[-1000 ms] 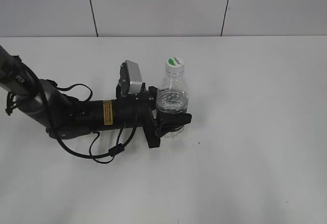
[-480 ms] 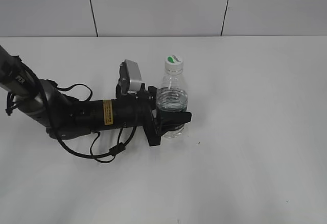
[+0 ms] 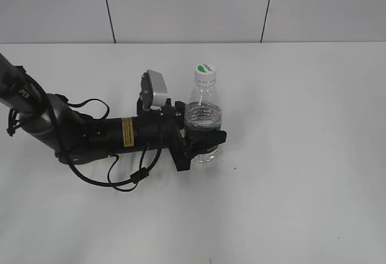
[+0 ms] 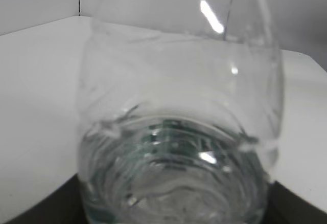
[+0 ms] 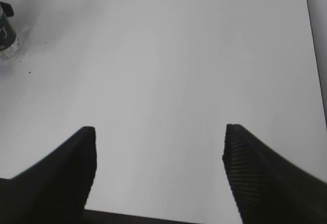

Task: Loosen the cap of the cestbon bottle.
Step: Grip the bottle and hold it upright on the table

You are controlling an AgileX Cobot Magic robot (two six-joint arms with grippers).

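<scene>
The cestbon bottle (image 3: 204,112) stands upright on the white table, clear and ribbed, with water in it. Its white cap (image 3: 204,69) with the green mark sits on top. My left gripper (image 3: 205,140) reaches in from the left, low over the table, and is shut on the bottle's lower body, covering most of the label band. In the left wrist view the bottle (image 4: 179,132) fills the frame. My right gripper (image 5: 159,132) is open and empty over bare table, far from the bottle, whose base (image 5: 6,37) shows at the top left of the right wrist view.
The left arm (image 3: 90,134) and its cables lie across the table's left side. A grey tiled wall (image 3: 193,8) stands behind the table's far edge. The white table (image 3: 301,155) stretches to the right of the bottle.
The bottle in my left gripper has barely moved.
</scene>
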